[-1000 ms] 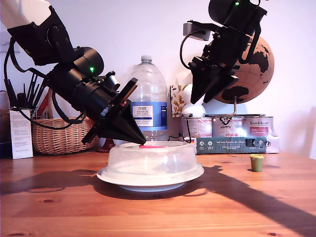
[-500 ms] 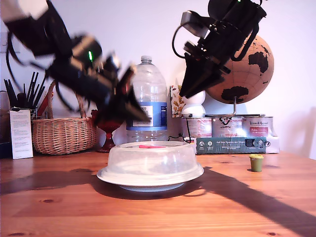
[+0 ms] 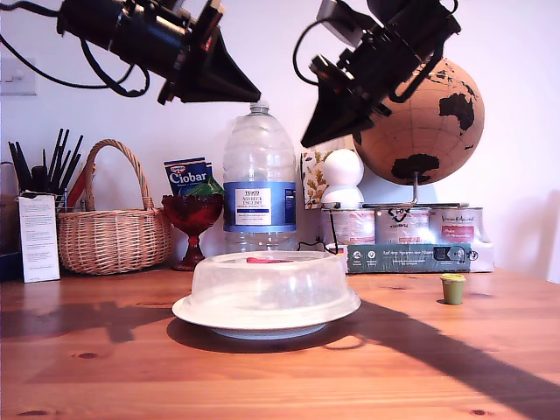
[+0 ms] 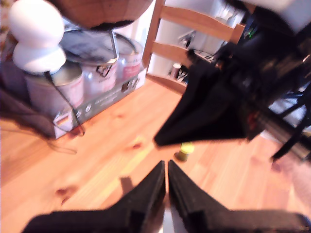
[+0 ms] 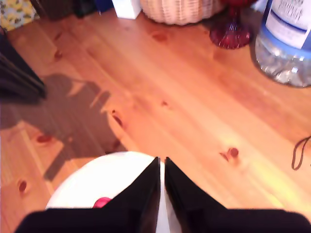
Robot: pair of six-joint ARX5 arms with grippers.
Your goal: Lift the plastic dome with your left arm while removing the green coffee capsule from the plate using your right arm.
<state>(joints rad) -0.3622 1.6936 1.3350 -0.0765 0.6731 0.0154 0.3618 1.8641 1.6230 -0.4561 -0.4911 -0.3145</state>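
My first tool [image 4: 166, 165] and my second tool [image 5: 162, 160] hung closed and empty above the surface [image 3: 131, 367]. The plastic dome [image 3: 267, 284] covered the plate [image 3: 262, 332]. The green coffee capsule [image 3: 452, 288] stood well apart, toward the exterior view's right.

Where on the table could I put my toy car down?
Bare wood lies in front of the plastic dome and between it and the green coffee capsule. The back is crowded: basket, water bottle, tins.
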